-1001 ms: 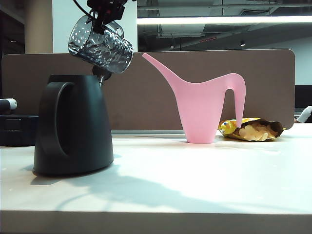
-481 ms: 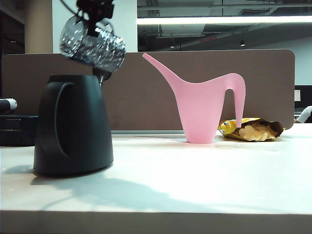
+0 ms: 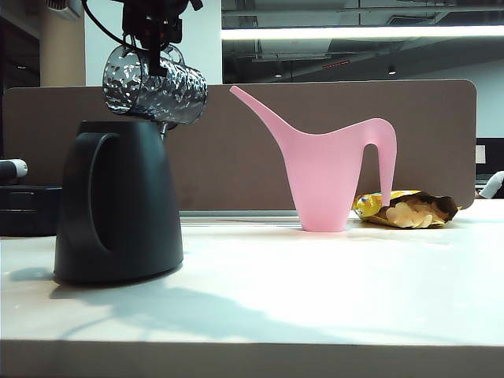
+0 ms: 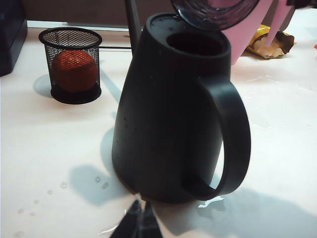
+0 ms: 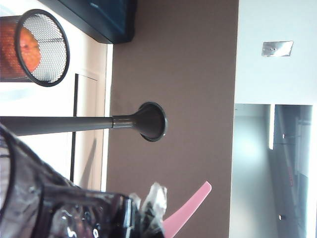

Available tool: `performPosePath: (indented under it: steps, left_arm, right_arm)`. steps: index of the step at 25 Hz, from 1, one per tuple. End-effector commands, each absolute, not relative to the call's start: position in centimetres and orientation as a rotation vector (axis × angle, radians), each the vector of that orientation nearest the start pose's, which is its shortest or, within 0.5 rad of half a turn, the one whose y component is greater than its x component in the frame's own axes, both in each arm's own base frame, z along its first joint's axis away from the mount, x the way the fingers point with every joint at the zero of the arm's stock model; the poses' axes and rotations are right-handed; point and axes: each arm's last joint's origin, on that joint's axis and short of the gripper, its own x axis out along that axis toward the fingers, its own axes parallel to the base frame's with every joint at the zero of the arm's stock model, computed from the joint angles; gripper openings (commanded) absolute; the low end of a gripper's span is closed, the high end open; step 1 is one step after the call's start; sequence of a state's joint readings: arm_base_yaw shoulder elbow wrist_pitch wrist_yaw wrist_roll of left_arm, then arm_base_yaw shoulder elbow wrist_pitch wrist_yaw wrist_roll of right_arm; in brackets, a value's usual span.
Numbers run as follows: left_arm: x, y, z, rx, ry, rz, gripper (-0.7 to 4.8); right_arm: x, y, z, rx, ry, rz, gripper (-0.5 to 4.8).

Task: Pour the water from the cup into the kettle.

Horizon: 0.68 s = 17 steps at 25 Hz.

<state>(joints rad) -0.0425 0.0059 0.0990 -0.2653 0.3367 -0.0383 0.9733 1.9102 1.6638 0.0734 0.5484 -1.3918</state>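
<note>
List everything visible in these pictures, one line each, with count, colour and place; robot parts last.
kettle: one, matte black, on the table at the left of the exterior view, top open.
cup: one, dark translucent with a dimpled surface, held on its side above the kettle's opening.
watering can: one, pink, standing on the table right of the kettle.
snack bag: one, yellow, open, lying behind the watering can.
mesh basket: one, black, on the table beyond the kettle, holding a reddish round thing.
table: one, pale, with water drops near the kettle.
partition: one, brown, behind the table.
right claw: one, black, shut on the cup's handle above the kettle.
left claw: one, dark, tips together, low beside the kettle.
</note>
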Motion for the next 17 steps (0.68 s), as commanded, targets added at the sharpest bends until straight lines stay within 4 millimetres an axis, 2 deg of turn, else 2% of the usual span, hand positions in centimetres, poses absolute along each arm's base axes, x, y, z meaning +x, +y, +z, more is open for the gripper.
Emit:
performPosePath:
  steps: [1,11,17]
  left_arm:
    - [8.8,-1.3,17.3,-0.057,0.159,-0.377,-0.05]
    - [8.8,-1.3,17.3,-0.057,0.159,-0.377,-0.05]
    - [8.8,-1.3,17.3,-0.057,0.159,-0.377,-0.05]
  right_arm:
    - [26.4,36.4,34.3,-1.494,-0.224,0.414,-0.05]
    - [25.8,36.8,34.3,-1.586,-0.245,0.396,-0.05]
    - [25.0,37.6,34.5,-1.574,-0.287,0.395,-0.05]
